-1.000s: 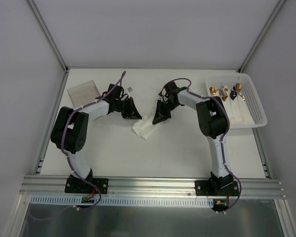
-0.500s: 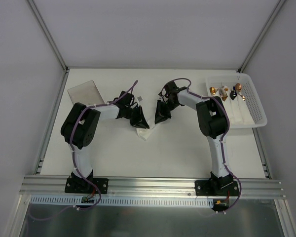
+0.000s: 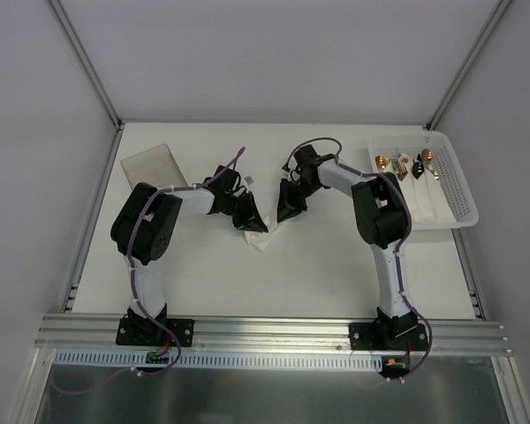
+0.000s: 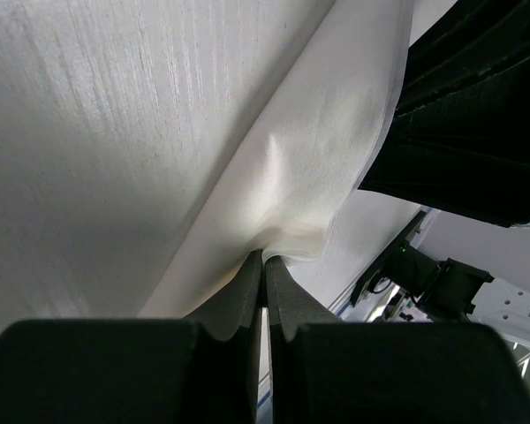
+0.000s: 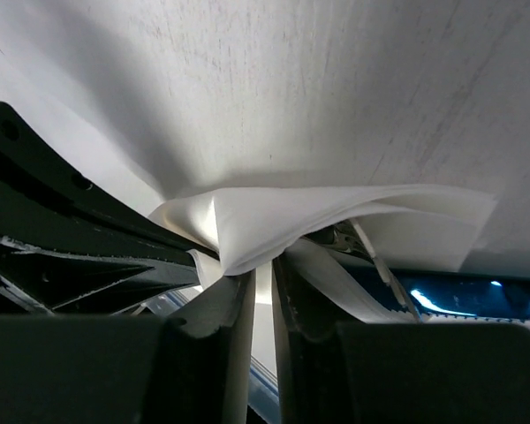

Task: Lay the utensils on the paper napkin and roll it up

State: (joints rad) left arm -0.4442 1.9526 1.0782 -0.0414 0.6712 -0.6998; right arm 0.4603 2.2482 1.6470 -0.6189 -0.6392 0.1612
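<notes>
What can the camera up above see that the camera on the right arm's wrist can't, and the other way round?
Only the top view shows the white basket of rolled cutlery, the grey sheet and both whole arms. Only the right wrist view shows the right gripper close up, its fingers nearly together at a fold of the paper napkin. Both show the napkin and the left gripper at it.

Paper napkin (image 3: 263,237) lies mid-table (image 3: 318,265), basket (image 3: 464,190) far right.

Your left pincer (image 4: 265,274) has its fingers (image 4: 244,291) pressed together, pinching a puckered fold of the paper napkin (image 4: 300,177). The white sheet drapes up and away; the other arm's dark body (image 4: 477,115) sits just beside it.
</notes>
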